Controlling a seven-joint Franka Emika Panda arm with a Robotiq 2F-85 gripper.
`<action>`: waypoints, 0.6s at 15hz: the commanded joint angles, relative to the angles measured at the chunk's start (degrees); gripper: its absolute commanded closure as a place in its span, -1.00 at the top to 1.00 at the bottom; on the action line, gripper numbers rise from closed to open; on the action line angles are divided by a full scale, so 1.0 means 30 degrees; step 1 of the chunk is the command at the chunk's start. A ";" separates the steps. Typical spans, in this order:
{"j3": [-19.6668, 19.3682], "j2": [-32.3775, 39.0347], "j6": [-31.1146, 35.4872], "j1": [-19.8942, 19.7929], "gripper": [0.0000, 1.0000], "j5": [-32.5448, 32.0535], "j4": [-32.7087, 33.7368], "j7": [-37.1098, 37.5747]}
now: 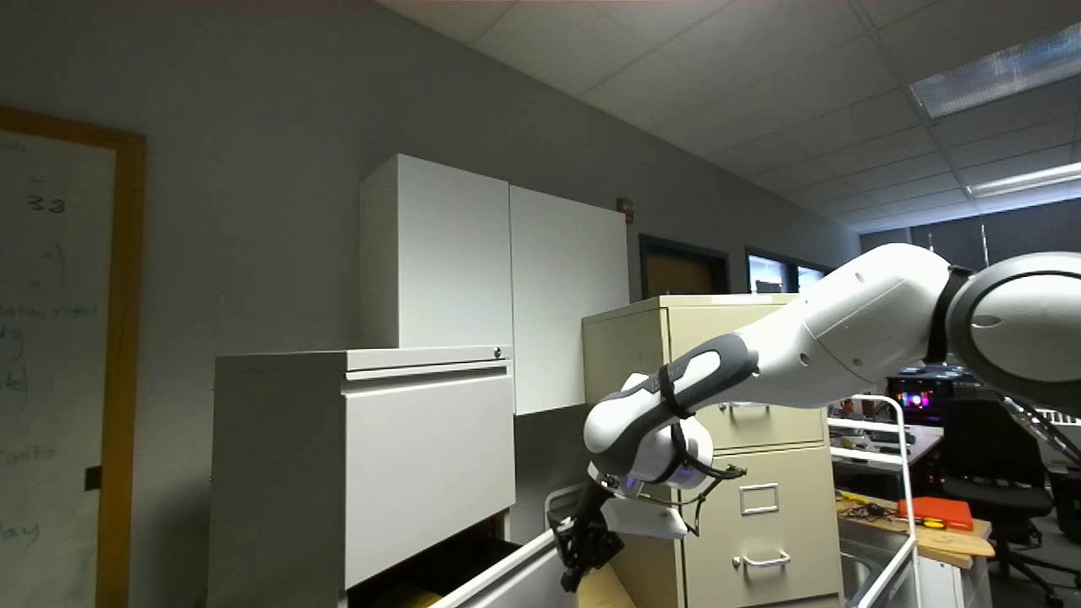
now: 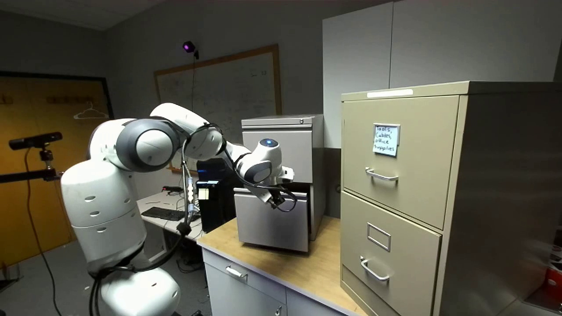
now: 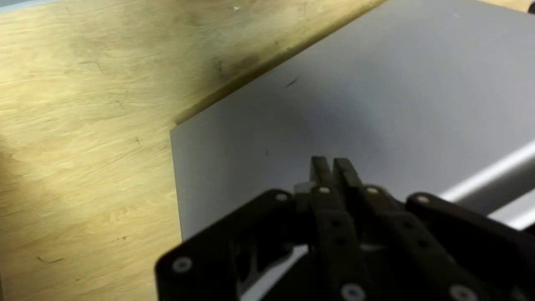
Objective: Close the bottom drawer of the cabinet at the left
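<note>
The pale grey-white cabinet (image 1: 279,473) shows in both exterior views (image 2: 318,184). Its upper drawer front (image 1: 431,464) is flush. The bottom drawer (image 1: 536,584) stands pulled out, with its dark inside visible in an exterior view. Its flat front panel (image 2: 268,224) shows in an exterior view and fills much of the wrist view (image 3: 242,159). My black gripper (image 1: 576,567) is at the front of this drawer, near its upper edge, also in an exterior view (image 2: 275,204). In the wrist view its fingertips (image 3: 331,164) are nearly together with nothing between them. Whether they touch the panel cannot be told.
The cabinet stands on a wooden countertop (image 2: 322,276). A beige filing cabinet (image 2: 399,175) with handled drawers stands beside it, also in an exterior view (image 1: 760,540). A white two-door cabinet (image 1: 456,262) is on the wall behind. Cables hang along the arm near the gripper.
</note>
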 commanded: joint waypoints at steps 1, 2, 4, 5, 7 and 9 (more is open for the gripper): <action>-0.0012 0.1463 0.0900 0.0218 -1.00 0.2927 0.1754 -0.1068; 0.0079 0.1754 0.1131 0.0236 -1.00 0.3613 0.2110 -0.1344; 0.0327 0.2345 0.1499 0.0222 -1.00 0.4564 0.2876 -0.1770; 0.0460 0.2677 0.1587 0.0212 -1.00 0.4930 0.3309 -0.1946; 0.0716 0.3367 0.1576 0.0177 -1.00 0.5427 0.4074 -0.2201; 0.0951 0.3977 0.1517 0.0177 -1.00 0.5894 0.4797 -0.2407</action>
